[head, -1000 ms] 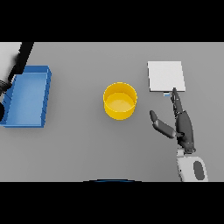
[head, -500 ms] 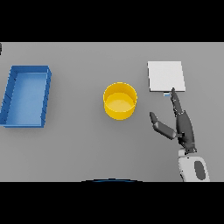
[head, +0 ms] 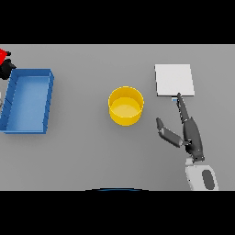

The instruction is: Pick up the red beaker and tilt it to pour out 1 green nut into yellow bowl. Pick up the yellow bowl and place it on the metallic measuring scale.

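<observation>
One flat, outstretched robot hand (head: 190,133)

A grey table (head: 82,160) is seen: blue tray (head: 27,101) left, yellow bowl (head: 125,106) centre, scale (head: 174,79) far right.

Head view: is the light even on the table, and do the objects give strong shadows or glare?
Head view: the grey table is lit evenly, without glare; the yellow bowl and the blue bin cast hardly any shadow; the scale looks flat white; the right hand stays dark; a red thing is cut by the left edge.
</observation>
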Available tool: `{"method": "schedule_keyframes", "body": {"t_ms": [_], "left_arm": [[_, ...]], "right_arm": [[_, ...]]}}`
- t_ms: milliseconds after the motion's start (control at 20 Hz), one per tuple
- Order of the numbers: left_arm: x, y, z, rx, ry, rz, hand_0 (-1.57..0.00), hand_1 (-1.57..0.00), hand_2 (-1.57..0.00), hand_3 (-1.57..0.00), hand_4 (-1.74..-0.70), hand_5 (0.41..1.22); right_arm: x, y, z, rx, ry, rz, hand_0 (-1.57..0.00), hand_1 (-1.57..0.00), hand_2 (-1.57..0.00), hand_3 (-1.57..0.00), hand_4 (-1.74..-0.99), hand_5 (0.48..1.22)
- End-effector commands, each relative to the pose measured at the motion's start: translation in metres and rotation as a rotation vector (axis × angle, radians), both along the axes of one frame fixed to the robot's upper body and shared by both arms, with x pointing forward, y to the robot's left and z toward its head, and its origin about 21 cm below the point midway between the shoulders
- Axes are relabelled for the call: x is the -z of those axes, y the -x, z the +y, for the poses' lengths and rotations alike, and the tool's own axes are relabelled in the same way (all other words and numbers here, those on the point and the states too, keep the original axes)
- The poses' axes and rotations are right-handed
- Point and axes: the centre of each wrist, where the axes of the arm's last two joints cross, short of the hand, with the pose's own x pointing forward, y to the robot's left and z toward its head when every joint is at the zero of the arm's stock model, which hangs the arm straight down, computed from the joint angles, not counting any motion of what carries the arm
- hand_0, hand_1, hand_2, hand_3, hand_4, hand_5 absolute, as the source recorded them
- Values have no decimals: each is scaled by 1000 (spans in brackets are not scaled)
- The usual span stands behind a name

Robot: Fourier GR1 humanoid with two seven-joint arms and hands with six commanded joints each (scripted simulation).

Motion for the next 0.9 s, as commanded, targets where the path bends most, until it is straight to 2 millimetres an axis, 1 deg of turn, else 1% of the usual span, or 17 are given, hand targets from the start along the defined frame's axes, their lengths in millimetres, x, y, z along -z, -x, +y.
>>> {"method": "schedule_keyframes", "body": {"t_ms": [0, 50, 100, 150, 200, 250, 300, 350, 400, 450, 500, 550, 600, 650, 700, 750, 850], "left_arm": [[4, 5, 1, -5, 6, -4, -1571, -1571, -1571, -1474, -1741, 1221], [8, 7, -1, -17, 11, 5, -1571, -1571, -1571, -1493, -1741, 1221], [11, 9, -2, -28, 24, 12, -1571, -1571, -1571, -1509, -1741, 1221], [17, 13, -2, -26, 31, 23, -1571, -1571, -1571, -1521, -1741, 1199], [22, 16, -4, -34, 37, 33, -1571, -1571, -1571, -1531, -1741, 1166], [25, 18, -6, -42, 42, 40, -1571, -1571, -1571, -1539, -1741, 1117], [25, 18, -9, -47, 38, 42, -1571, -1571, -1571, -1546, -1741, 1039], [27, 22, -7, -54, 24, 57, -1571, -1571, -1571, -1551, -1741, 967], [31, 24, -7, -43, 7, 77, -1571, -1571, -1571, -1555, -1667, 908], [26, 26, -8, -18, -4, 113, -1571, -1571, -1571, -1503, -1530, 865], [26, 26, -8, -8, -7, 124, -1564, -1449, -1432, -1362, -1374, 830], [25, 31, -5, 39, 12, 176, -1457, -1180, -1187, -1129, -1229, 803], [23, 31, -4, 62, 30, 226, -1166, -944, -959, -903, -1120, 778], [21, 34, -6, 95, 38, 263, -932, -755, -767, -722, -1034, 758], [14, 34, -4, 112, 37, 278, -746, -604, -613, -577, -968, 740], [10, 35, -5, 130, 34, 290, -596, -483, -490, -462, -916, 723], [12, 35, -4, 149, 47, 312, -381, -309, -313, -295, -851, 698]], "right_arm": [[2, 1, -2, 5, 9, 7, 1, 1, 1, 1, -1214, 664], [0, -3, -2, 6, 6, 5, 1, 1, 1, 1, -1216, 664], [0, -1, 0, -9, -2, -11, 1, 1, 1, 1, -1217, 666], [-2, 1, 1, -10, 5, -21, 1, 1, 1, 1, -1216, 667], [-1, 1, -1, 1, 9, -6, 1, 1, 1, 1, -1214, 666], [-2, 0, -2, 5, 15, -3, 1, 1, 1, 1, -1207, 665], [-2, 0, -2, 3, 13, 1, 1, 1, 1, 1, -1203, 663], [-2, 0, -3, 1, 9, -8, 1, 1, 1, 1, -1205, 664], [0, 3, -3, -2, 14, -16, 1, 1, 1, 1, -1202, 667], [3, 2, -4, 6, 12, -1, 1, 1, 1, 1, -1197, 664], [3, 2, -4, 10, 9, 3, 1, 1, 1, 1, -1192, 663], [4, 3, -2, 6, 1, -8, 1, 1, 1, 1, -1188, 663], [1, 4, -4, 3, 4, -24, 1, 1, 1, 1, -1187, 664], [0, 4, -2, -2, 4, -23, 1, 1, 1, 1, -1185, 665], [-1, 4, -6, 12, 11, -21, 1, 1, 1, 1, -1181, 665], [-2, 7, -6, 1, 11, -20, 1, 1, 1, 1, -1182, 667], [-1, 6, -5, 5, 3, -3, 1, 1, 1, 1, -1187, 667]]}}
